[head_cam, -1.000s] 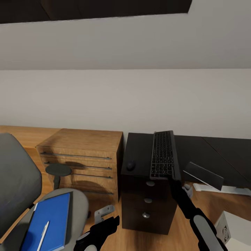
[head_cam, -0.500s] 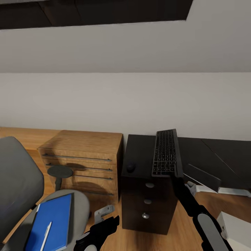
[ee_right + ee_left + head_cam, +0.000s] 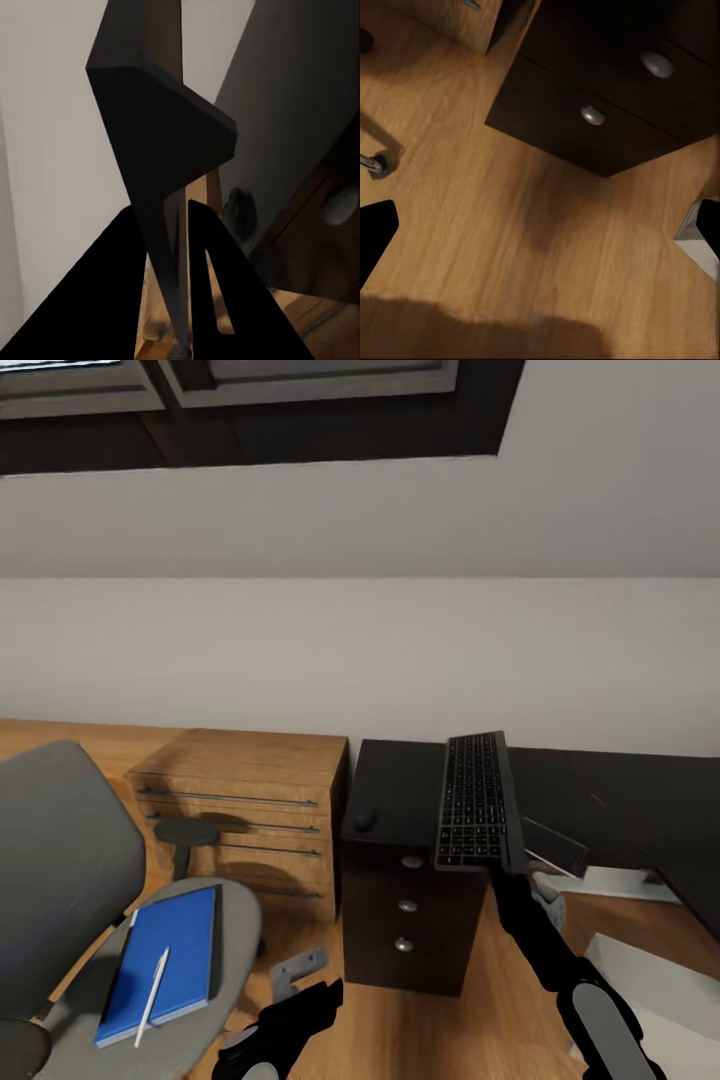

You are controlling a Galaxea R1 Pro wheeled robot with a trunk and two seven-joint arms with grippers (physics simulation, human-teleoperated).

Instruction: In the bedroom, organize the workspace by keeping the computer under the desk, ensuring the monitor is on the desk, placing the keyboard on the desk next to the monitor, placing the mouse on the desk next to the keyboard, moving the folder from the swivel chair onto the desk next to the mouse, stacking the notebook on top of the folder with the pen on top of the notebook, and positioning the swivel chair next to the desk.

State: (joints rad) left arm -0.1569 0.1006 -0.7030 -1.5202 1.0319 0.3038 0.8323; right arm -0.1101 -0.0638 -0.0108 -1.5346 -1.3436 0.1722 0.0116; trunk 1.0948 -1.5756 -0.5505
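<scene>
1. Clearly unfinished: the desk [image 3: 400, 780] lies ahead of the right pincer [image 3: 497, 872], bearing a mouse [image 3: 365, 819].
2. Far left of the pincers, the chair [image 3: 60, 860] still carries the folder [image 3: 165, 960] and pen [image 3: 153, 995].
3. Above the right pincer, clamped by its near edge, the keyboard [image 3: 478, 800] hangs over the desk, unplaced.
4. Left pincer [image 3: 540, 247] gapes empty over floor [image 3: 510, 240].
</scene>
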